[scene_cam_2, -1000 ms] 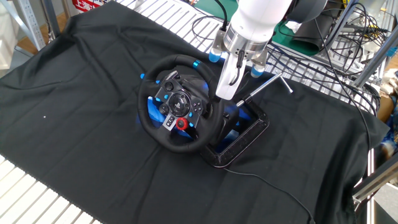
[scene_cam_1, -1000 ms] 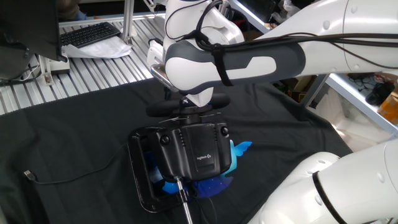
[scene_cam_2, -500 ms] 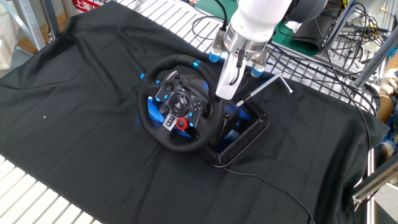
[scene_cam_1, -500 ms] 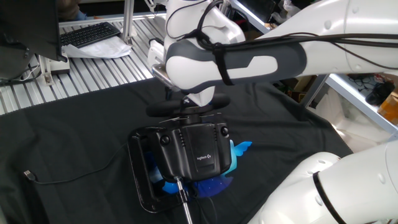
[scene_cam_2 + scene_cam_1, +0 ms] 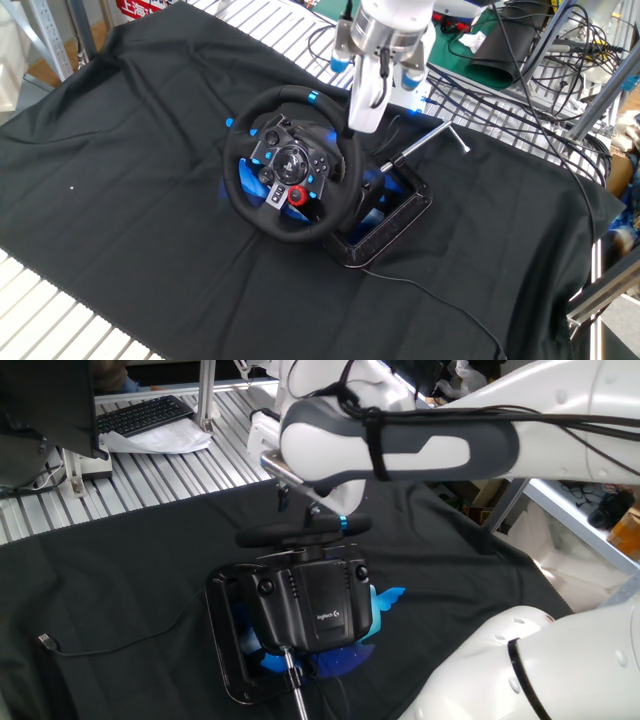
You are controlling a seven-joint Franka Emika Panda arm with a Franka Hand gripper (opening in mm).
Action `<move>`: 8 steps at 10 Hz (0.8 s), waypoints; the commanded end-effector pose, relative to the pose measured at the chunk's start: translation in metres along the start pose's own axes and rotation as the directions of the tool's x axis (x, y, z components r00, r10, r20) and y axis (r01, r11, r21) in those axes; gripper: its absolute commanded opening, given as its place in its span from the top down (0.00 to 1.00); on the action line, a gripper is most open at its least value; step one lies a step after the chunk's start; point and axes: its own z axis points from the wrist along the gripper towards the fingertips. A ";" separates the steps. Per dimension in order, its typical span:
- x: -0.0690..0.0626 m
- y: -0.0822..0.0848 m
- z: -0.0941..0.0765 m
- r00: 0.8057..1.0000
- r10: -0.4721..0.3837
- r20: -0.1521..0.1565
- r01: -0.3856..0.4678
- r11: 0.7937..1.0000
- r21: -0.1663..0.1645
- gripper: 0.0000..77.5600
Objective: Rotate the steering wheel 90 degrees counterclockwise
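The gripper [image 5: 364, 110] hangs just above the far right arc of the steering wheel [image 5: 290, 165], its black fingers [image 5: 366, 95] pointing down toward the rim. Whether they clasp the rim, merely touch it or stand slightly clear cannot be told from either camera, and in the one fixed view the arm's bulky white and grey wrist leaves the fingertips in view below it.

The wheel sits at the middle of the black cloth [image 5: 130, 200], facing the near left corner, mounted on a boxy black housing [image 5: 318, 605] with a white logo, which rests in a flat black frame [image 5: 225, 650]. A small blue band [image 5: 313, 98] marks the rim at its far top edge, just left of the fingers; in the one fixed view the rim reads as a thin dark bar [image 5: 300, 534] with the same blue band [image 5: 343, 523] under the wrist. A red button [image 5: 296, 196] sits low on the hub, among blue lit controls.

With the marker near the top of the rim, the quarter turn counterclockwise looks to be at most barely begun; most of the sweep appears to remain.

A thin metal lever [image 5: 425, 140] juts from the base to the right of the fingers.
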 end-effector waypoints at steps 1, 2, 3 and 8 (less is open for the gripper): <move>-0.006 -0.004 -0.004 0.999 -0.052 -0.005 0.052 0.999 -0.006 0.99; -0.006 -0.004 -0.004 0.999 -0.048 -0.009 0.048 0.999 -0.009 0.99; -0.006 -0.003 -0.004 0.999 -0.038 -0.024 0.038 0.999 -0.016 0.99; 0.001 0.009 -0.004 0.997 0.021 -0.071 -0.024 0.999 -0.032 0.99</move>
